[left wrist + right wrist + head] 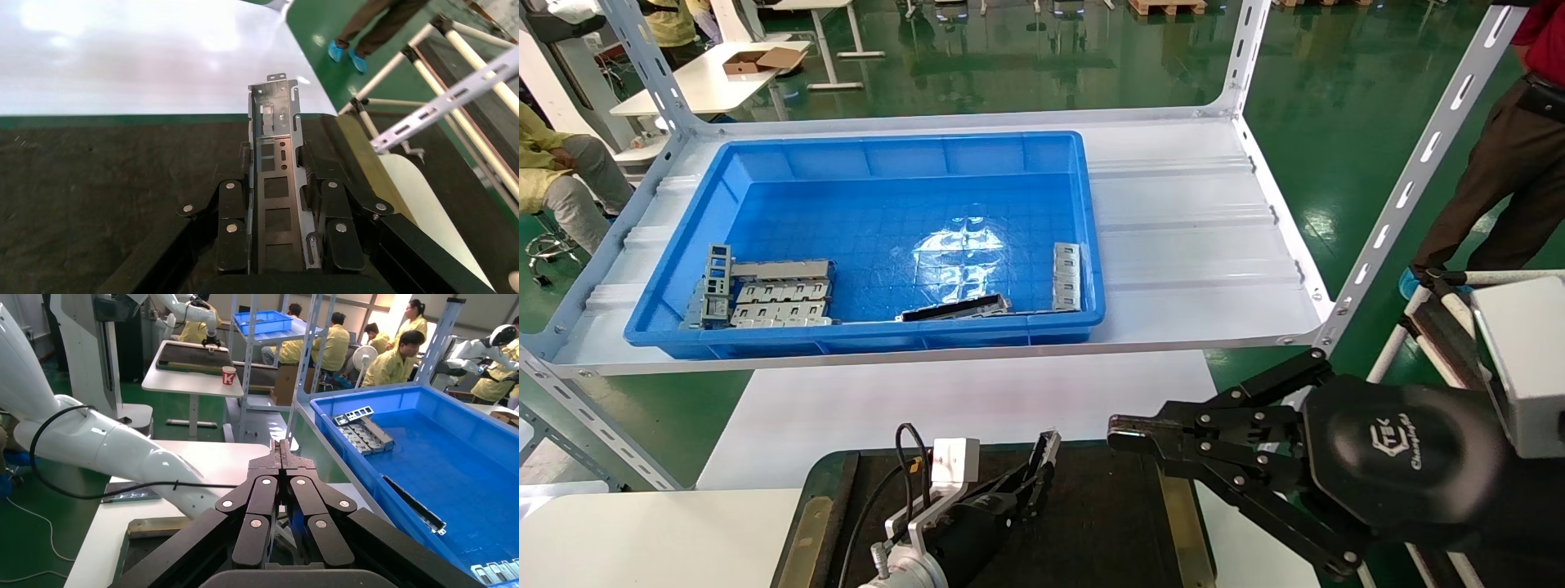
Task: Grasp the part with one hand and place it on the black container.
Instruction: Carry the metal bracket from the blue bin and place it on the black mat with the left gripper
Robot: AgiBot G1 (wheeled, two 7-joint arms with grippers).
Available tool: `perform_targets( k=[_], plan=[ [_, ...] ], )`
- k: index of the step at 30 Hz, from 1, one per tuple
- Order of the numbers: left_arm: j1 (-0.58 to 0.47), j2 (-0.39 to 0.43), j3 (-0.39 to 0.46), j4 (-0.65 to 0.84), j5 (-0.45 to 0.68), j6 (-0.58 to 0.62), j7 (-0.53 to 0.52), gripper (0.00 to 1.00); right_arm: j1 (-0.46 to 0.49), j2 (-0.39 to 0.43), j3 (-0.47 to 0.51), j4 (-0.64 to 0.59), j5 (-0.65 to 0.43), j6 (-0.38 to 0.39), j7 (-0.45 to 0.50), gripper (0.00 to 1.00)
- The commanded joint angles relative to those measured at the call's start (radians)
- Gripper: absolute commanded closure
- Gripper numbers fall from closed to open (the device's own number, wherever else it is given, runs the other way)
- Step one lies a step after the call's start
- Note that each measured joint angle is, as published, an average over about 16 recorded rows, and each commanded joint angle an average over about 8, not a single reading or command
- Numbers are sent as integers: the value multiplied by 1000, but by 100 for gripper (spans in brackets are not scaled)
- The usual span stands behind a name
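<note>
White shelf board (1189,212) on slotted metal uprights carries big blue bin (878,163), set toward its left half; right part bare ribbed sheet. Below and nearer, white table (977,400) bears black container (1107,506) at near edge, brass-coloured strips along its sides. Second white tabletop (641,531) adjoins at lower left.

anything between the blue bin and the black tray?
Only bare white tabletop, below the shelf's front edge, lies between the blue bin and the black tray; the head view shows it. The left tool holds the part over the tray.
</note>
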Motion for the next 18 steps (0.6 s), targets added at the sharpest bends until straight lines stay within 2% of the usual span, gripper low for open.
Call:
perform_targets(
  k=[1,18],
  plan=[
    [6,15,-12,12,29,-13,-22,100,0,0,0,0,0,0,0,100],
    [65,30,-51,-10,227,-10,-245,100,0,0,-1,0,1,0,-1,100]
  ],
)
